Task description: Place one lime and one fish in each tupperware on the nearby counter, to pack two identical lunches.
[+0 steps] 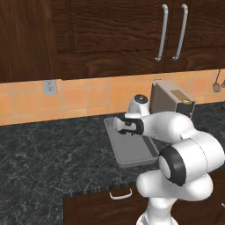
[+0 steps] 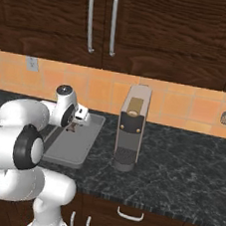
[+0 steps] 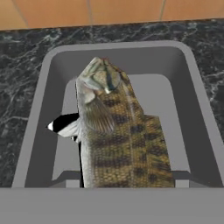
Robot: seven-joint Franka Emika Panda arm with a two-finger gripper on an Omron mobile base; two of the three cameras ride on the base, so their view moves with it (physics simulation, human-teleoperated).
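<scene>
Inspection of the hand view finds the fish (image 3: 120, 135) clamped between the two finger tips of the end effector (image 3: 124, 183), which show as grey blocks at either flank of its body near the bottom edge. The fish hangs directly above the tupperware (image 3: 43, 109); whether it touches the tray floor cannot be told. Its long axis runs along the tray's length, with the pale-mottled head pointing toward the tray's far rim and the orange tiled wall (image 3: 87, 13) beyond; the banded brown body leads back to the fingers, and the tail end is out of frame. The left base view shows the same tray (image 1: 132, 154) lying on the dark marbled desk (image 1: 48, 154), its long side running away from the desk's front edge, with the white arm's wrist (image 1: 132, 125) bent over its far half; the fish itself cannot be made out there. The right base view adds a tall coffee machine (image 2: 130, 129) standing just beside the tray (image 2: 75, 148) on the side away from the arm, and a small dark shape below the end effector (image 2: 73, 126), too small to identify. A wall socket (image 1: 49, 87) and upper cupboard handles (image 1: 161, 33) appear in the base views.
</scene>
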